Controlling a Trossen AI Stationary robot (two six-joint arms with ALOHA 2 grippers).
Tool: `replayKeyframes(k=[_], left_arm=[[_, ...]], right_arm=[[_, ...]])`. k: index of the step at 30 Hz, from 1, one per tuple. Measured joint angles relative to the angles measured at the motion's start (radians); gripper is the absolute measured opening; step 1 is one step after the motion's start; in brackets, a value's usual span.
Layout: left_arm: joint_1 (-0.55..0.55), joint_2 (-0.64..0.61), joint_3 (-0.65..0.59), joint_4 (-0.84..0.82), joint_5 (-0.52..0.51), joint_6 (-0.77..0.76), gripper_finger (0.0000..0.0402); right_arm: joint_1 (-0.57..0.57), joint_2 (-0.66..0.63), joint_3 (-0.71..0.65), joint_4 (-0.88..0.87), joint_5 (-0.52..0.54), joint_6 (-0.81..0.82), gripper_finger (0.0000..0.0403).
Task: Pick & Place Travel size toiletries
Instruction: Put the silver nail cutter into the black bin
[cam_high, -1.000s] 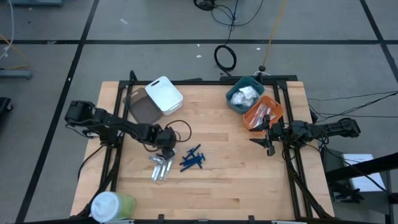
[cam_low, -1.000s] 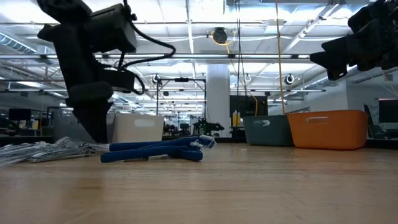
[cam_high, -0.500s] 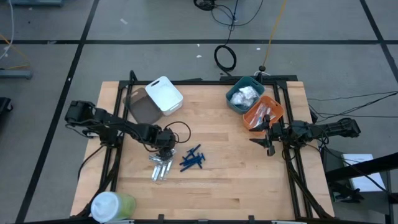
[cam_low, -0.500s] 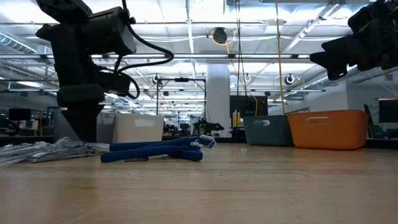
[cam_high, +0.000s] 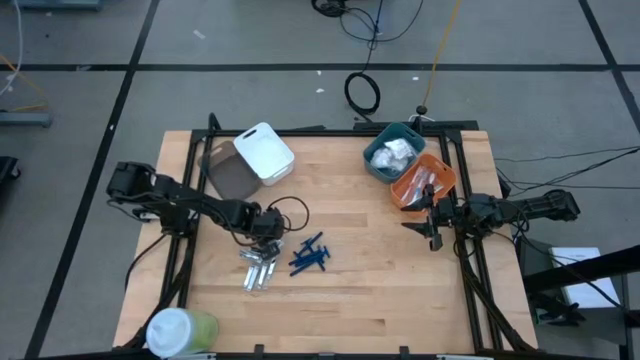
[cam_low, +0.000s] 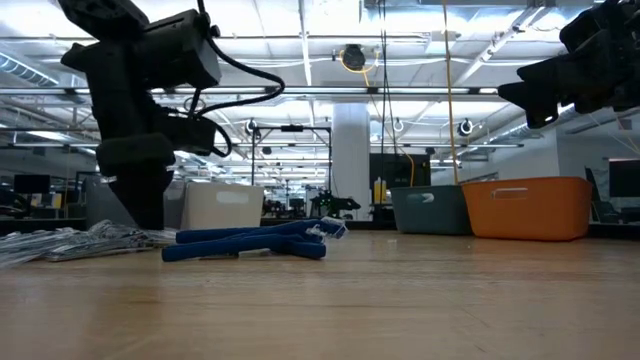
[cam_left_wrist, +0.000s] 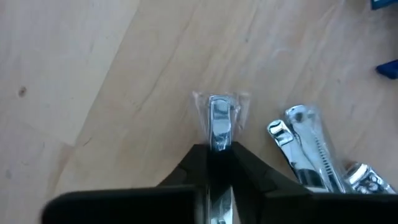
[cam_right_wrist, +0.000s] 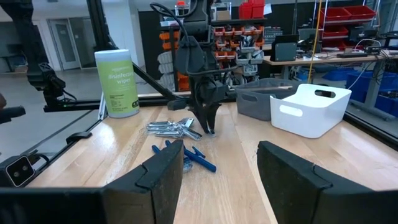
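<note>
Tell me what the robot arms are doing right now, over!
Left tool shut on a silver wrapped piece at the silver pile. Right tool open, waiting by the orange bin. Blue sticks close beside, nothing blocking.

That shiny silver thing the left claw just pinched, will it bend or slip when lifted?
The silver nail clipper looks like rigid metal, so it probably won't bend. Its clear crinkly wrapper might make it slippery. The left claw pinches it around the middle, so it probably won't droop much when lifted.
</note>
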Motion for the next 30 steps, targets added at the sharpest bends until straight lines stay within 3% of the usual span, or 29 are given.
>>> replayKeyframes(k=[8,14,25,30], left_arm=[[0.002,-0.112,-0.004,-0.008,-0.038,-0.011,0.0038],[0.034,-0.24,-0.003,-0.011,-0.135,-0.082,0.0029],[0.182,-0.469,-0.001,-0.028,-0.189,-0.077,0.0039],[0.277,-0.537,-0.001,-0.156,-0.269,-0.1,0.0026]], right_arm=[[0.0,0.0,0.0,0.0,0.0,0.0,0.0193],[0.0,0.0,0.0,0.0,0.0,0.0,0.0193],[0.0,0.0,0.0,0.0,0.0,0.0,0.0192],[0.0,0.0,0.0,0.0,0.0,0.0,0.0194]])
